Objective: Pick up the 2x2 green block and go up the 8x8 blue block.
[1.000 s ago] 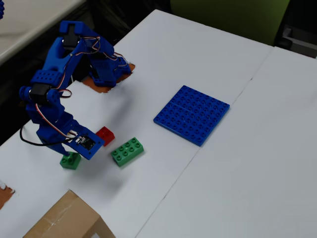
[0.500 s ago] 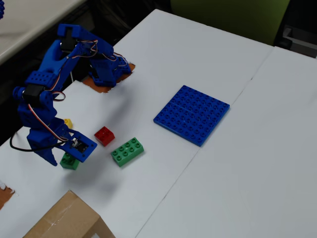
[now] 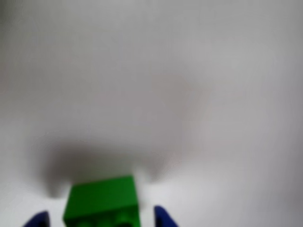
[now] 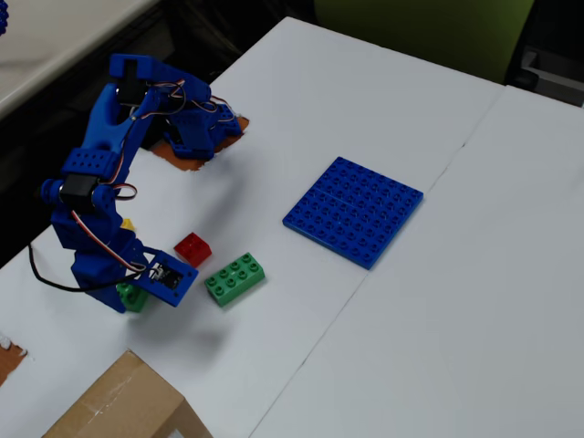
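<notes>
Tool (image 3: 100, 220) sits low over the white bench (image 4: 301, 109) at its near-left part in the fixed view, with the 2x2 green block (image 4: 130, 296) between its blue fingertips (image 3: 163, 217); wrist view is blurred, so contact can't be told. The 8x8 blue block (image 4: 354, 210) lies flat well apart to the right, red brick (image 4: 192, 247) and long green brick (image 4: 234, 278) between.

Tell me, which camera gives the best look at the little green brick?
The wrist view: the 2x2 green block fills the lower edge between the gripper tips, though blurred. The fixed view shows only a green sliver behind the arm.
</notes>
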`<state>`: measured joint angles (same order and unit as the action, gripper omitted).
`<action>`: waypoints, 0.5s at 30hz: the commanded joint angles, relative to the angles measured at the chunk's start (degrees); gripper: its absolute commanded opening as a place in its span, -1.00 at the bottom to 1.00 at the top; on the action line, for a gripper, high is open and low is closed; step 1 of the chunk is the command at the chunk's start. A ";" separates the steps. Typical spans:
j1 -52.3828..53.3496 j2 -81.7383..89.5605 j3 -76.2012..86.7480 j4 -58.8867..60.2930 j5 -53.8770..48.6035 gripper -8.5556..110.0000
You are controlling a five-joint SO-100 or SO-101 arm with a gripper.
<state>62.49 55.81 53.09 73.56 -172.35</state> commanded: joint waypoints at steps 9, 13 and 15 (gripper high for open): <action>0.00 0.18 -1.14 0.26 -1.41 -0.41; 0.62 -0.18 -0.88 0.09 -1.41 -0.44; 0.88 -0.35 -0.88 0.18 -1.41 -0.52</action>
<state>62.84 55.02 53.09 73.56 -173.58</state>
